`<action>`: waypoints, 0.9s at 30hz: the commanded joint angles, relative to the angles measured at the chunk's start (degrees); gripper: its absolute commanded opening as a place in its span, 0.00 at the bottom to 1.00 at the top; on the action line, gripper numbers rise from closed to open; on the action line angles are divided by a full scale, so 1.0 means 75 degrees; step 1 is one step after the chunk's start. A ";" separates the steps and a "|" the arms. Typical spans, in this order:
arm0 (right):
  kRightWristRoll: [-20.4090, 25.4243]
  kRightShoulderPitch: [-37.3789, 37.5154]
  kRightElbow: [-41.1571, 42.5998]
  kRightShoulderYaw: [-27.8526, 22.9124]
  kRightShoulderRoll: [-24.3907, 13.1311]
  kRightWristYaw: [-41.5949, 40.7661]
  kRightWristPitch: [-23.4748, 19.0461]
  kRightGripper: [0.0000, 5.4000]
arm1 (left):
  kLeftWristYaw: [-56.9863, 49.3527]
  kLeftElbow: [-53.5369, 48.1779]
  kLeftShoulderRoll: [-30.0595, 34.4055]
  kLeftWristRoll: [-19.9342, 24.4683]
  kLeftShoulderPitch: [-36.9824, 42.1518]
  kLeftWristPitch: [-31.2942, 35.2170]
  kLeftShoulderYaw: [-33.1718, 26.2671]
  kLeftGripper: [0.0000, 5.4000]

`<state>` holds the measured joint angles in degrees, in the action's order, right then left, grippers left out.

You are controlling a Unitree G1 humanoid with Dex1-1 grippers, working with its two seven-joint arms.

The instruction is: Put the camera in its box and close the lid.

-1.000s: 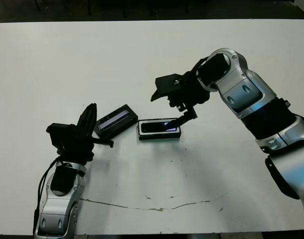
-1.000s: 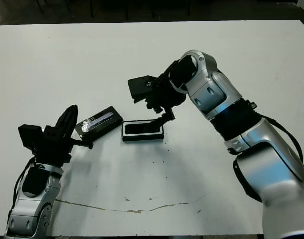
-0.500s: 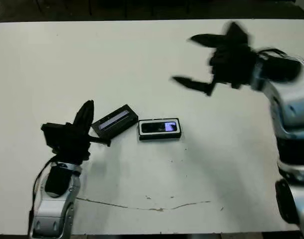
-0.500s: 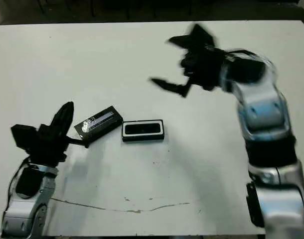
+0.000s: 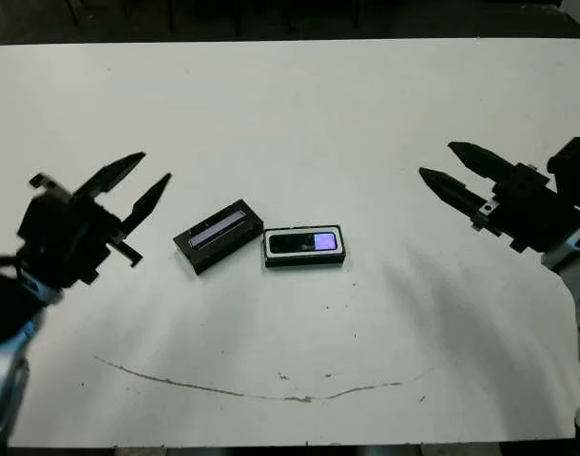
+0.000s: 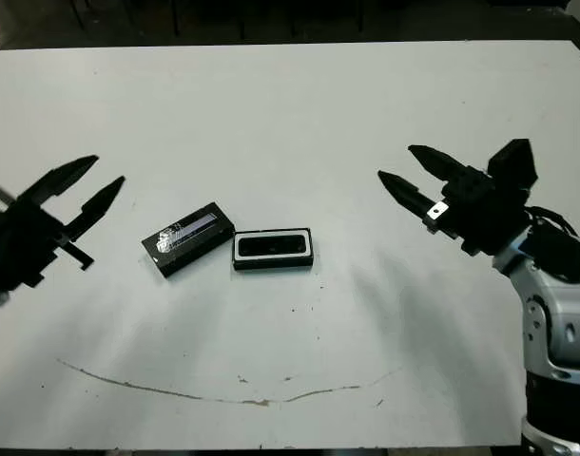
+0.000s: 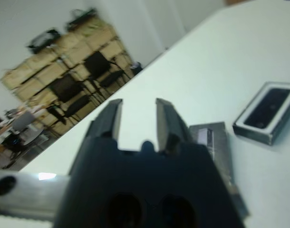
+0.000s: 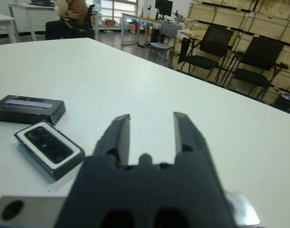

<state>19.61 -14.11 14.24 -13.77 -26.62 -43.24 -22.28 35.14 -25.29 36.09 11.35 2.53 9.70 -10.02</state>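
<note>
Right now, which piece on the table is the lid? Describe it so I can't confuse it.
Near the middle of the white table two small black pieces lie side by side. The lid is the robot's-left one, angled, with a pale strip along its face; the box beside it shows a white rim and holds the camera.

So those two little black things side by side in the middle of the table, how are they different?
The box has a white lining with the camera lying in it, its face dark; the lid is plain black with a pale strip along its face. The box lies square to the table edge; the lid is angled. The box sits on the robot's right, the lid on its left. Both are small black rectangles of similar size, lying flat, untouched by either gripper.
</note>
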 commanded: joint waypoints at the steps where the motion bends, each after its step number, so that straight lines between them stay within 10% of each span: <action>1: 0.0141 0.0134 0.0042 0.0096 -0.0115 0.0252 -0.0358 0.20 | 0.0590 0.0174 0.0492 0.0257 0.0389 0.0775 0.0316 0.48; 7: 0.0277 0.0036 0.0045 0.0316 -0.0201 0.0274 -0.0425 0.00 | 0.1327 0.1337 0.0089 0.0957 0.0985 0.0876 0.0811 0.69; 16: 0.0301 0.0087 0.0154 0.0486 -0.0305 0.0494 -0.0532 0.00 | 0.2383 0.2730 -0.0194 0.1550 0.1512 0.0919 0.1250 1.00; 27: 0.0301 0.0117 0.0370 0.0684 -0.0380 0.0768 -0.0675 0.00 | 0.2202 0.2868 -0.0294 0.1121 0.1237 0.0770 0.1411 1.00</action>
<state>21.88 -14.10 16.82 -9.10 -28.66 -37.73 -26.12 51.88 -4.90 33.85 20.70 13.30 15.25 -0.01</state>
